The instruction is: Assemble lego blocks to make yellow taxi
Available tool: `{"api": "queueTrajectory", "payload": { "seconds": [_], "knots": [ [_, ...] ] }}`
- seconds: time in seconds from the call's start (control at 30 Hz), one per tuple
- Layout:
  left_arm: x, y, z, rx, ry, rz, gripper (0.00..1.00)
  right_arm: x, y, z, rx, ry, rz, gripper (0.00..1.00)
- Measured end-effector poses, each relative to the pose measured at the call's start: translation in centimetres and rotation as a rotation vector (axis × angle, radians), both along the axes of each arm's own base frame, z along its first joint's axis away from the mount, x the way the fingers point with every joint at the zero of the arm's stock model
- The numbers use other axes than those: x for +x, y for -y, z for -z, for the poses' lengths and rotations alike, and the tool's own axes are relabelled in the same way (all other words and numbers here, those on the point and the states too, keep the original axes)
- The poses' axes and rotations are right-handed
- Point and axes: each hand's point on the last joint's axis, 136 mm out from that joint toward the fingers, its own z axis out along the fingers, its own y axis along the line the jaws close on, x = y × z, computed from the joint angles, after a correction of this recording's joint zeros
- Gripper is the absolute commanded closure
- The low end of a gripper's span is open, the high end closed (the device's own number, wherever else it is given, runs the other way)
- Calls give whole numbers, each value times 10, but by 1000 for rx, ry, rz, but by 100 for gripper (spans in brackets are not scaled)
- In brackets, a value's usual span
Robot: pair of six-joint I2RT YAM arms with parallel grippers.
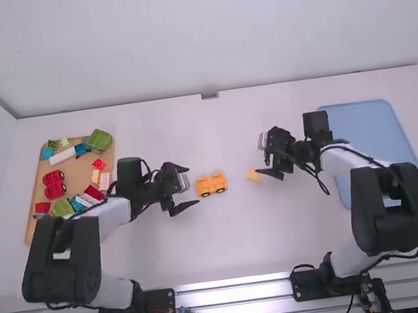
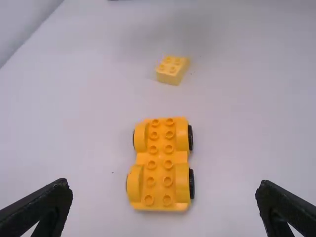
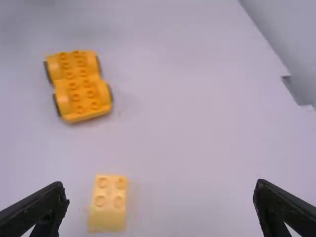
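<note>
My left gripper [image 1: 187, 186] is open at the left side of the orange-yellow wheeled base [image 1: 211, 184], holding nothing. In the left wrist view the base [image 2: 160, 165] has black wheels and bare studs, between and beyond the fingers of the left gripper [image 2: 164, 206]. A small pale yellow brick [image 1: 253, 174] lies apart, right of the base, studs up; it is also in the left wrist view [image 2: 172, 70]. My right gripper [image 1: 266, 166] stands open just right of that brick. In the right wrist view the brick [image 3: 109, 202] is near the open right gripper [image 3: 161, 205], with the base [image 3: 79, 86] farther off.
On the left, a tan tray [image 1: 79, 173] holds several loose blocks, among them a green block [image 1: 99, 140] and red wheeled bases [image 1: 54, 184]. A blue tray [image 1: 373, 129] lies at the right, partly under the right arm.
</note>
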Motion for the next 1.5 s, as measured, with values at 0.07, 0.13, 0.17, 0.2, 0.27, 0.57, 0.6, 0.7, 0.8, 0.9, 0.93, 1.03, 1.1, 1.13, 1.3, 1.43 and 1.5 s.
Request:
{"api": "queueTrajectory", "payload": {
  "seconds": [0.07, 0.13, 0.17, 0.2, 0.27, 0.57, 0.6, 0.7, 0.8, 0.9, 0.93, 1.03, 1.1, 1.13, 1.3, 1.43, 1.5],
  "knots": [
    [1, 4, 13, -40, -11, 13, 1, -9, -11, 12, 14, 39, -24, 1],
    [3, 7, 19, -65, -17, 26, 1, -10, -17, 16, 14, 63, -22, 1],
    [3, 8, 24, -80, -31, 31, 1, -10, -20, 17, 16, 76, -16, 1],
    [5, 9, 30, -91, -53, 30, 1, -10, -24, 18, 12, 85, -14, 1],
    [8, 10, 37, -100, -85, 25, 1, -12, -27, 20, 9, 81, -13, 1],
    [26, 27, 52, -109, -255, 51, 1, -16, -17, 46, -16, -46, 16, 1],
    [26, 30, 52, -99, -254, 60, 1, -15, -15, 50, -11, -64, 15, 1],
    [24, 41, 58, -44, -246, 73, 1, -14, -13, 65, 21, -128, -14, 1],
    [27, 50, 61, -13, -208, 68, 1, -14, -14, 74, 42, -168, -34, 0],
    [32, 55, 61, -3, -160, 47, 1, -11, -16, 80, 54, -182, -50, 3],
    [32, 55, 62, -1, -152, 36, 1, -10, -16, 82, 59, -184, -55, 4],
    [28, 52, 67, 4, -152, 13, 1, -9, -17, 85, 64, -187, -63, 5],
    [25, 49, 73, 13, -169, -11, 1, -8, -18, 86, 66, -187, -65, 5],
    [24, 47, 75, 22, -178, -22, 1, -8, -18, 86, 68, -185, -67, 5],
    [26, 45, 78, 31, -187, -45, 1, -8, -19, 85, 71, -185, -70, 5],
    [30, 47, 81, 30, -213, -43, 1, -9, -20, 85, 71, -185, -73, 6],
    [35, 50, 80, 20, -211, -31, 2, -9, -20, 85, 72, -185, -74, 6]
  ]
}}
